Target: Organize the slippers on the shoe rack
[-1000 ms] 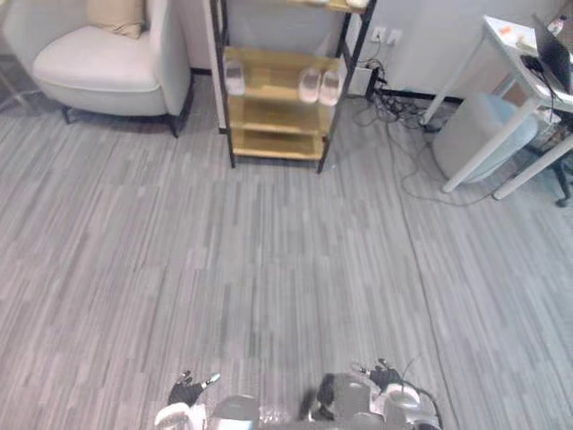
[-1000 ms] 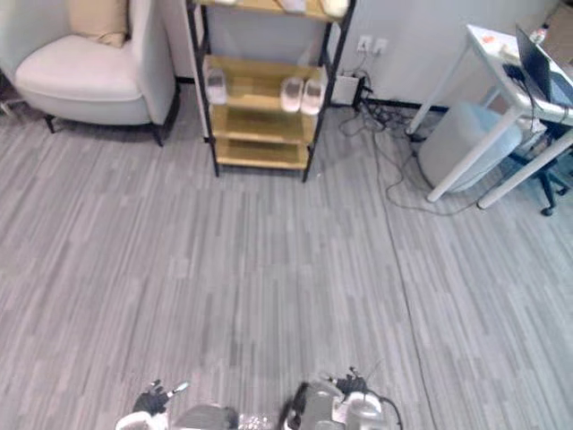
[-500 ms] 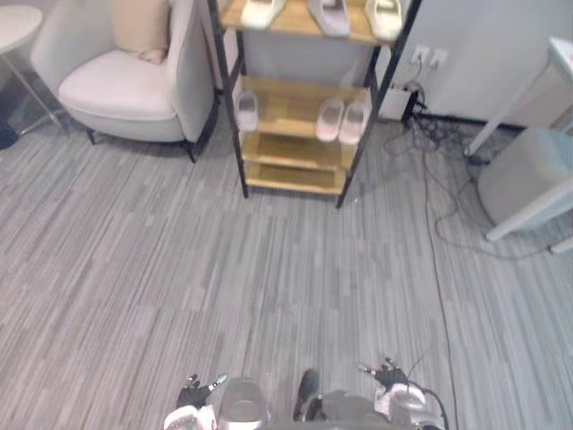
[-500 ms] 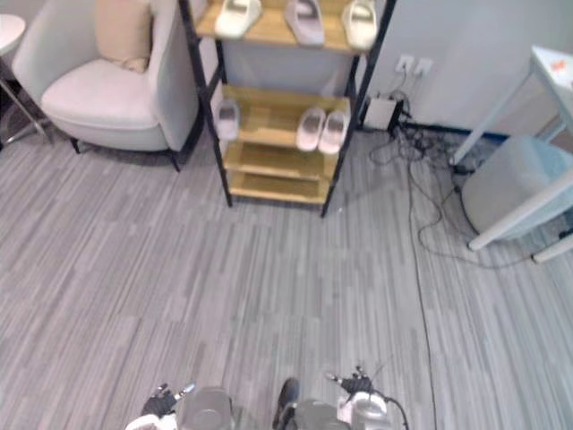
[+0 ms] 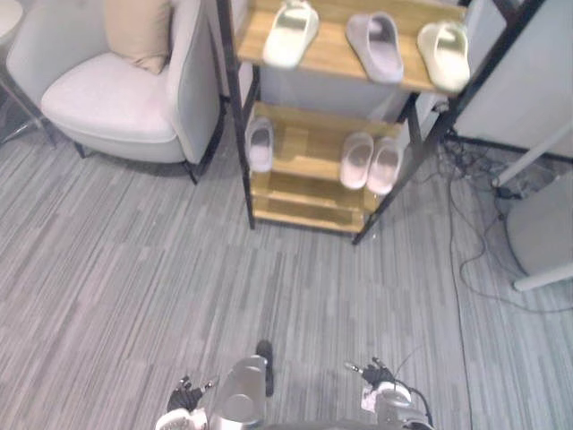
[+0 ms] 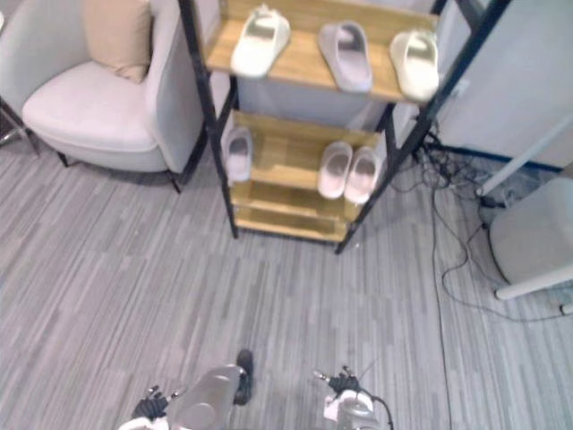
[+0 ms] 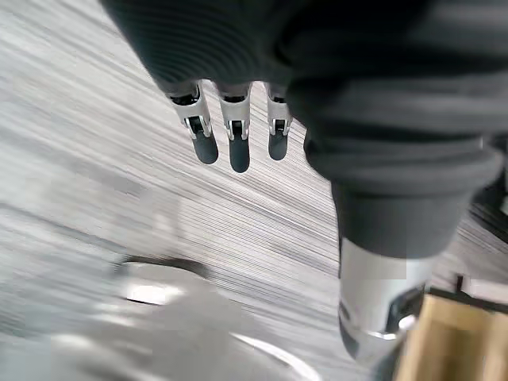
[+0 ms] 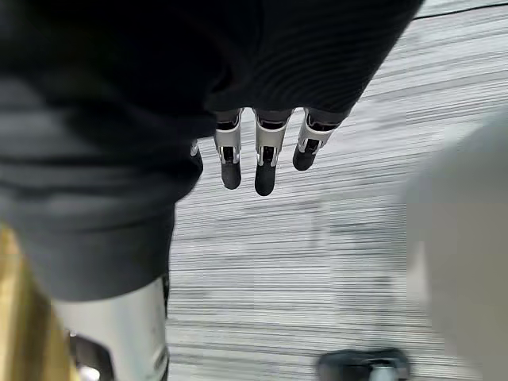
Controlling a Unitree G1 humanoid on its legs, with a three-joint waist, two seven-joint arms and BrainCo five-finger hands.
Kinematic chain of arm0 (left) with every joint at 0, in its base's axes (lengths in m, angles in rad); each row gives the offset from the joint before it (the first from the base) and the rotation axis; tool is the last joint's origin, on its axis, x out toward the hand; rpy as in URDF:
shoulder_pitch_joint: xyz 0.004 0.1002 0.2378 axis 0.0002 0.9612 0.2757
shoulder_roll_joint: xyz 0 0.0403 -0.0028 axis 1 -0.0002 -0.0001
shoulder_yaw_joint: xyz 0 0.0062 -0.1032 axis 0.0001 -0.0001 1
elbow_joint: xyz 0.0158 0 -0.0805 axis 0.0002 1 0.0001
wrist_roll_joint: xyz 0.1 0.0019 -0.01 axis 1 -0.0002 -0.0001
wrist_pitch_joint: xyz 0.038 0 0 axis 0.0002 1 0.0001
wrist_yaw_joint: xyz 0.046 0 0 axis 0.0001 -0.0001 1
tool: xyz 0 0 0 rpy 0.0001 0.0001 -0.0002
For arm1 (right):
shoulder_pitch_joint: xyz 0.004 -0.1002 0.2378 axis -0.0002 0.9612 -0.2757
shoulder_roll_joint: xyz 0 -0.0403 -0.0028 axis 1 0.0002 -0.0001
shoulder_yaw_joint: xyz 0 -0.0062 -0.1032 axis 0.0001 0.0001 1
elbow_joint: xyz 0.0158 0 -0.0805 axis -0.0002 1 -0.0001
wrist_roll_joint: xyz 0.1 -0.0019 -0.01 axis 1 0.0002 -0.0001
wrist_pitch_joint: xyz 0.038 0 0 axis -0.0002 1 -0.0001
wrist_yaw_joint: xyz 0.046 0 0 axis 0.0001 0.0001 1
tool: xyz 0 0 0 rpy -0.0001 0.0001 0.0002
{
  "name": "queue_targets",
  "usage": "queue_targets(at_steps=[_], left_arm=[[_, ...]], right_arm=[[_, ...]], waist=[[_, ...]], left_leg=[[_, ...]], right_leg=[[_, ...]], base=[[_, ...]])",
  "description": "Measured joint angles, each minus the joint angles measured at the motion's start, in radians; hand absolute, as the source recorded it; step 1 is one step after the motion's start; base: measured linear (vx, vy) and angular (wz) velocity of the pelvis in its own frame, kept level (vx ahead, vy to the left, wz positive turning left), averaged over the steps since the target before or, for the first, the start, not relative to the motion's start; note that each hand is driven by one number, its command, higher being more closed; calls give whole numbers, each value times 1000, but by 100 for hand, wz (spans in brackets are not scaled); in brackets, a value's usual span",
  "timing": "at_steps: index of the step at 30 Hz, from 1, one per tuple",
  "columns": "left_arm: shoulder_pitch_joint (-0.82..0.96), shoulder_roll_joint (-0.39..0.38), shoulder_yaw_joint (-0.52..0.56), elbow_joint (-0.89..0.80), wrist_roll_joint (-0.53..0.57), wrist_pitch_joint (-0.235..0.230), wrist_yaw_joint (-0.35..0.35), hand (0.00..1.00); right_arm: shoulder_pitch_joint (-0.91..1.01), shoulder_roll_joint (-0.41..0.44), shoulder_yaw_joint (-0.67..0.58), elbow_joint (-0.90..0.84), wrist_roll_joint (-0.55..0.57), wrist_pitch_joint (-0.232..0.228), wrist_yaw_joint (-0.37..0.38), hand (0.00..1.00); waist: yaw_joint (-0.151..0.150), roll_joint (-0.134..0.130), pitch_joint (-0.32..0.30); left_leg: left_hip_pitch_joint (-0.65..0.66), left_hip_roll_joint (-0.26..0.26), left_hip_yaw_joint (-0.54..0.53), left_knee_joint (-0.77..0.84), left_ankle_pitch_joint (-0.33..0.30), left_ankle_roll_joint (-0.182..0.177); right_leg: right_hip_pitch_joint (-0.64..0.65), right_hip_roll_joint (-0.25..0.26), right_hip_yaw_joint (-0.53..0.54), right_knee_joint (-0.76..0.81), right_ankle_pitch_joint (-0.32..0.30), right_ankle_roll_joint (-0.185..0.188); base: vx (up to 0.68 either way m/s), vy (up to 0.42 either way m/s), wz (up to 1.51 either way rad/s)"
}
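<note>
Slippers (image 5: 376, 47) all on the shoe rack (image 5: 331, 55) — three up top, single + pair on mid shelf (image 5: 304, 148); prob. light, soft foam, so grip across the strap or sidewall; left hand (image 7: 230, 143) & right hand (image 8: 266, 159) hang low, fingers straight, empty.

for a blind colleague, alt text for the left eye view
A black-framed wooden shoe rack holds six slippers: three along the top shelf, a single and a pair on the shelf below. A pale armchair stands to its left; the left robot hand and right robot hand hang low over grey floor.
</note>
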Motion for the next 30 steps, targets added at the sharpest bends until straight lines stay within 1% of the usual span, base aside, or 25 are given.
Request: queue_targets(at_steps=[2,3,4,5,6,7,8,9,10,11,13,14,15,16,17,18,19,20,21,22,23,24,25,28,30], left_arm=[[-12,5,-15,4,5,0,-1,0],[-30,7,-23,14,10,0,-2,0],[-37,6,-24,19,11,1,-2,0],[-49,0,-24,21,12,3,-2,0],[-54,-4,-25,21,14,2,-2,0],[-53,-5,-28,21,18,1,-1,0],[-52,-2,-27,22,18,1,-1,0],[-45,6,-22,21,18,1,-1,0],[-41,21,-8,30,19,-1,1,0],[-43,9,0,32,19,1,1,0],[-36,-33,30,42,22,-2,-1,0],[-34,-37,45,43,21,-2,-3,0],[-31,-38,64,45,21,1,-6,0],[-26,-39,78,44,21,1,-10,0],[-14,-49,97,37,21,2,-13,0],[-10,-55,100,33,19,2,-13,0],[-11,-57,98,27,17,2,-13,0],[-12,-57,94,15,15,2,-13,0],[-12,-57,89,9,9,0,-13,0],[-14,-57,84,9,8,0,-12,0],[-14,-57,82,9,8,0,-11,0],[-19,-58,78,9,7,0,-11,0],[-17,-58,77,10,6,0,-12,0],[-28,-47,55,20,6,-1,-12,0],[-29,-45,56,22,6,0,-13,0]], right_arm=[[-1,-6,-1,-2,1,-1,-1,0],[0,-13,-2,-2,1,-1,-1,0],[-1,-16,-3,-3,1,-2,-1,0],[-4,-25,-3,-10,1,-2,-1,0],[-4,-29,-3,-10,2,1,-1,0],[-2,-31,-9,-11,2,0,-1,0],[-2,-30,-9,-11,3,1,-1,0],[-1,-25,-7,-10,2,2,0,0],[13,-20,-10,-8,2,1,2,0],[2,-30,-11,-5,1,2,1,0],[-18,-41,-13,8,-2,1,2,0],[-21,-41,-14,10,-4,1,1,0],[-18,-40,-16,12,-11,2,1,0],[-13,-40,-17,11,-19,2,1,0],[-8,-37,-7,5,-22,2,0,0],[-11,-42,-6,-1,-27,2,-2,0],[-11,-41,-4,0,-27,2,-4,0],[-13,-39,-2,2,-27,2,-6,0],[-13,-38,-2,8,-25,2,-9,0],[-19,-34,-1,8,-24,2,-9,0],[-21,-33,-1,8,-24,2,-9,0],[-30,-29,-1,6,-24,2,-9,0],[-22,-23,-1,6,-25,2,-9,0],[-6,-29,-8,7,-25,2,-9,0],[-5,-29,-9,7,-26,2,-9,0]], waist=[[-17,1,0],[-29,5,2],[-32,7,4],[-41,14,9],[-45,17,11],[-49,15,16],[-49,11,19],[-48,-6,20],[-51,-42,6],[-45,-15,4],[-51,38,-6],[-50,41,-8],[-49,44,-8],[-48,47,-6],[-46,66,0],[-42,83,6],[-36,86,9],[-19,84,12],[-11,78,13],[-10,80,14],[-10,82,14],[-9,81,18],[2,66,21],[-5,56,14],[-4,53,13]], left_leg=[[70,7,-27,-44,0,0],[126,21,-55,-83,0,0],[137,27,-63,-92,-1,-1],[161,44,-80,-108,-3,-6],[178,52,-86,-122,-7,-12],[220,61,-95,-136,-32,-52],[233,59,-95,-140,-40,-65],[270,48,-98,-143,-61,-92],[320,24,-106,-143,-95,-116],[326,44,-104,-141,-101,-114],[314,105,-100,-102,-109,-119],[303,114,-102,-73,-112,-124],[241,139,-112,91,-130,-150],[192,157,-120,230,-130,-153],[112,194,-127,449,-97,-163],[11,250,-119,669,-116,-158],[-32,262,-108,723,-135,-152],[-83,264,-89,726,-165,-142],[-118,248,-63,625,-192,-134],[-136,224,-60,446,-188,-127],[-141,216,-64,404,-184,-120],[-152,196,-76,304,-158,-116],[-119,148,-83,198,-53,-134],[-70,99,-64,169,-34,-110],[-46,84,-64,160,-35,-109]], right_leg=[[-36,9,-67,-73,-48,-28],[-86,32,-129,-235,-76,-43],[-101,42,-137,-287,-75,-44],[-130,78,-145,-466,-52,-46],[-135,102,-144,-607,-5,-42],[-138,132,-143,-820,112,-44],[-138,134,-142,-854,149,-47],[-138,135,-133,-883,245,-72],[-130,128,-120,-857,309,-181],[-136,143,-123,-835,310,-173],[-132,209,-121,-837,220,-176],[-131,219,-121,-837,210,-175],[-98,245,-128,-867,195,-179],[-62,266,-127,-896,192,-183],[-4,300,-126,-940,183,-189],[47,338,-118,-959,163,-203],[66,347,-112,-959,153,-203],[89,350,-99,-959,143,-195],[105,341,-91,-962,138,-192],[121,332,-73,-969,124,-176],[124,329,-66,-972,122,-174],[140,315,-44,-970,119,-170],[149,276,-11,-948,108,-144],[179,233,10,-971,114,-107],[208,222,15,-992,119,-99]], base=[[550,20,62],[477,-35,63],[471,-75,65],[467,-102,52],[558,-144,71],[466,-134,48],[367,-130,40],[507,-227,33],[506,-230,17],[572,-247,11],[414,-175,-17],[402,-200,-14],[283,-156,-1],[323,-191,1],[355,-169,-3],[350,-140,-7],[288,-74,-19],[249,-10,-34],[291,26,-42],[284,55,-33],[266,118,-29],[249,150,-49],[240,145,-50],[238,175,-14],[188,131,-8]])
